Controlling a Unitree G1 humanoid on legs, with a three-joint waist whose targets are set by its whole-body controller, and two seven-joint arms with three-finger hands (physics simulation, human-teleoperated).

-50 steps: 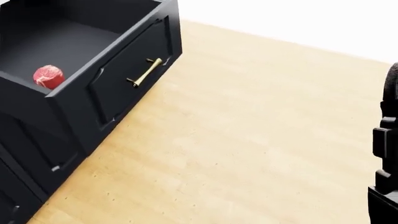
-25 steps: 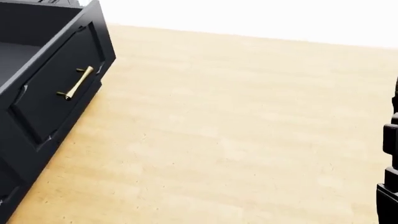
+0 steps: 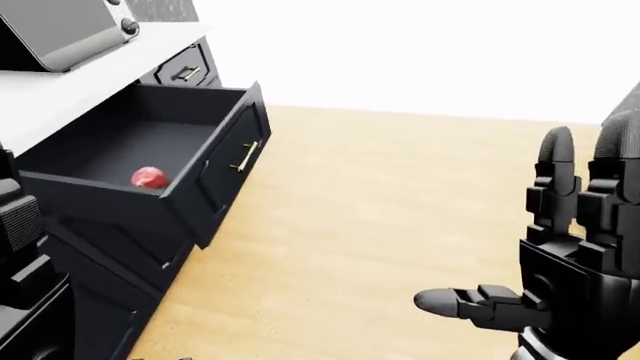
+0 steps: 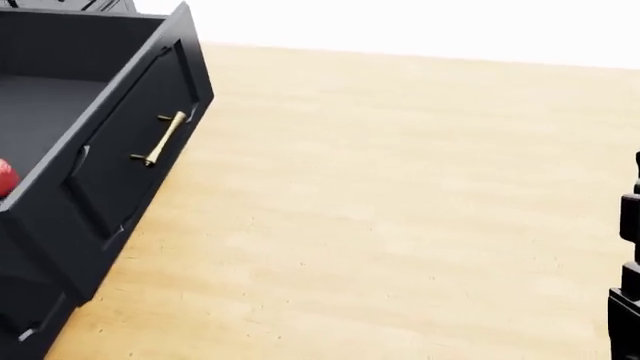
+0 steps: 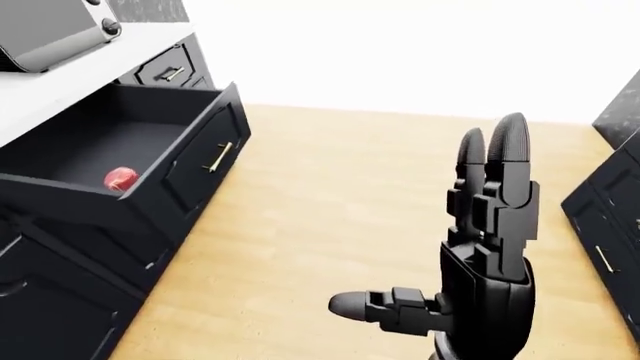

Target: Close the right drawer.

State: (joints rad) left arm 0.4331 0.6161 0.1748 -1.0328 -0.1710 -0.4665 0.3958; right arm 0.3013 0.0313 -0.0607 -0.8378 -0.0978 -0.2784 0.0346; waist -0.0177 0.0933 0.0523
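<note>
The drawer [image 5: 150,161] stands pulled wide out of the dark cabinet [image 5: 60,300] on the left, its brass handle [image 5: 216,156] facing right over the wood floor [image 5: 330,217]. A red object [image 5: 121,178] lies inside, near the closer wall. The right hand [image 5: 470,285] is released, fingers [image 5: 505,161] straight up and thumb out left, well right of the drawer. Left hand's state: cannot tell.

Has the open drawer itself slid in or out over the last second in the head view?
Cannot tell. The drawer shifts across the head view, but the floor edge shifts too, so the camera moved; the drawer remains wide open.
</note>
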